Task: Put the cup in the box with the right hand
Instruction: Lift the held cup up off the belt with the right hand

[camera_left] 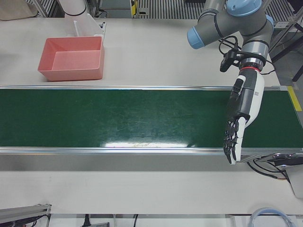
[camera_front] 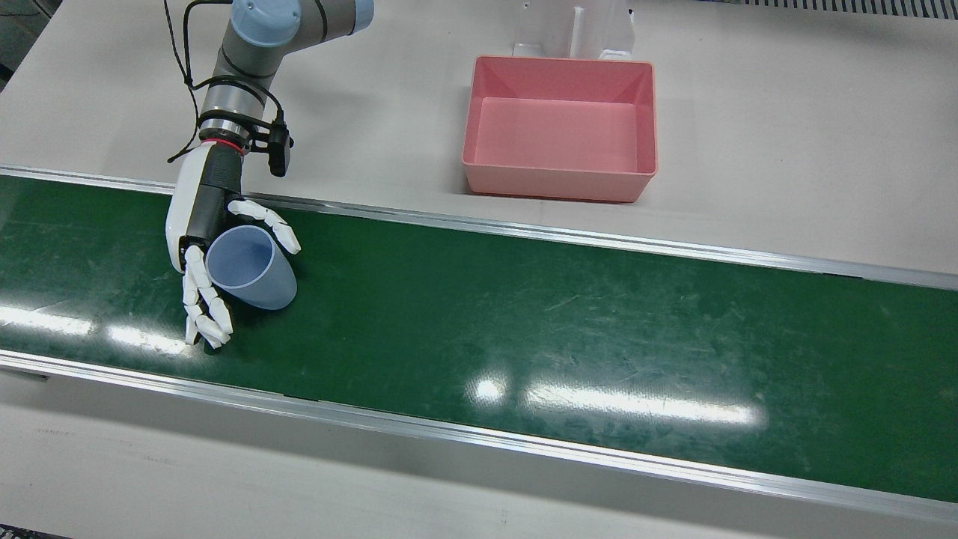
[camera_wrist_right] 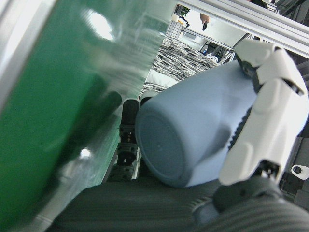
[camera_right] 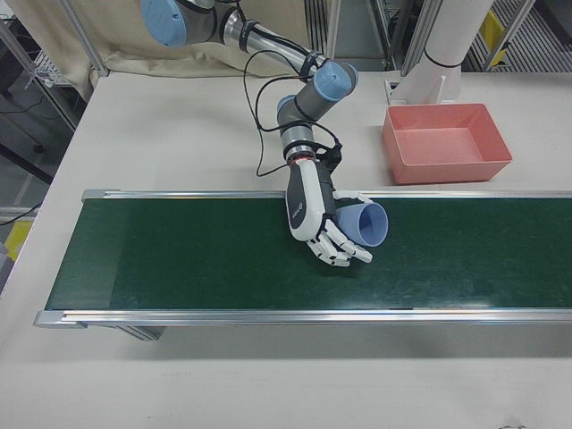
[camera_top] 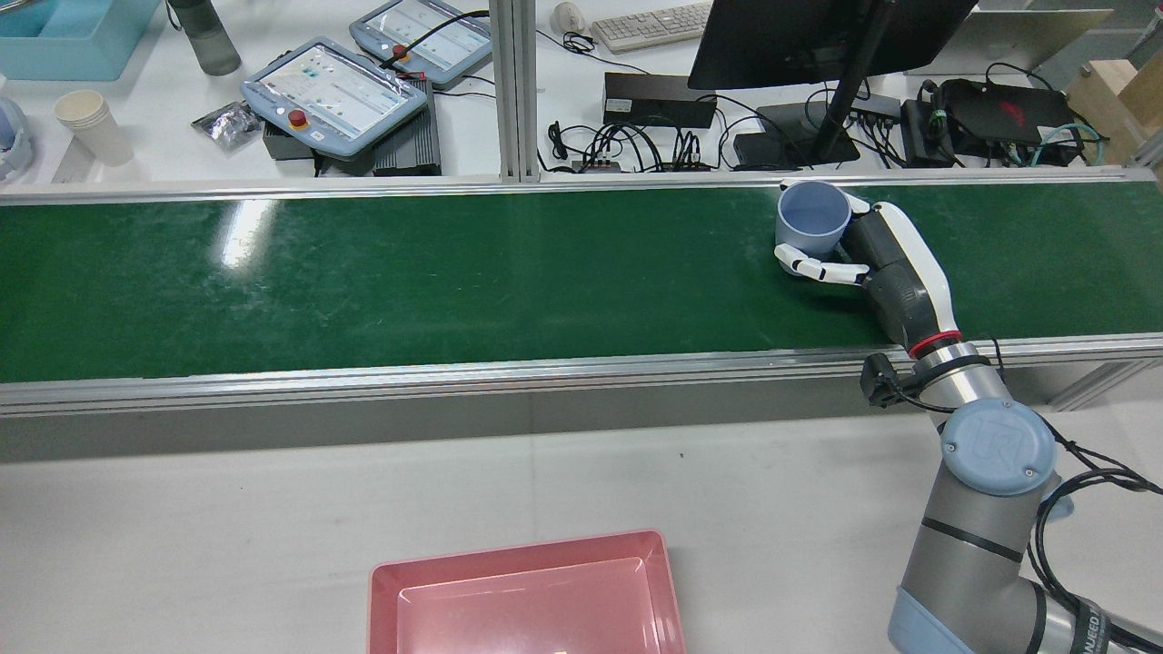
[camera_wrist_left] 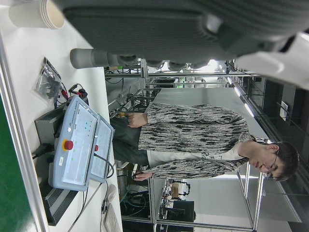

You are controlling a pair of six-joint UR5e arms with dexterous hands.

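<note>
A pale blue cup (camera_front: 251, 267) is in my right hand (camera_front: 200, 243), over the green conveyor belt (camera_front: 524, 314) near its right end. The fingers (camera_front: 203, 307) wrap one side and the thumb the other; the cup is tilted, mouth up. It also shows in the rear view (camera_top: 813, 218), the right-front view (camera_right: 365, 225) and the right hand view (camera_wrist_right: 193, 130), where its base seems just off the belt. The pink box (camera_front: 561, 176) stands empty on the white table behind the belt, far from the cup. My left hand (camera_left: 240, 118) is open and empty over the belt's other end.
Aluminium rails (camera_front: 599, 239) edge the belt on both sides. A white stand (camera_front: 572, 30) is right behind the box. Beyond the belt, in the rear view, there are teach pendants (camera_top: 332, 91), cables and a monitor foot.
</note>
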